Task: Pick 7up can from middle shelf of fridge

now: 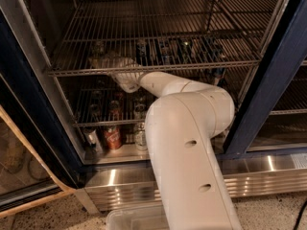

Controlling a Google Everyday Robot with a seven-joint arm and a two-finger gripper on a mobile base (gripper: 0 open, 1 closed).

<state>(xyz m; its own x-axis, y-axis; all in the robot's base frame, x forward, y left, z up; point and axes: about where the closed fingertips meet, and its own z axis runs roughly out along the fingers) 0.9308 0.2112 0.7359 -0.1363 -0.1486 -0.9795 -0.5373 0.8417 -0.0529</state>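
Note:
The fridge (283, 71) stands open with its wire racks in view. My white arm reaches in under the upper rack (153, 67) and above the middle shelf (96, 123). My gripper (114, 64) shows only through the rods of the upper rack, at the left of the shelf space. A pale silvery can (98, 51), which looks like the 7up can, stands just to its left and behind, also seen through the rods. I cannot tell whether the gripper touches it.
Several darker cans (163, 49) stand in a row to the right of the gripper. On the fridge floor stand a red can (113, 138) and a pale can (140, 136). A ribbed steel base panel (268, 176) and a clear plastic bin (129, 219) lie below.

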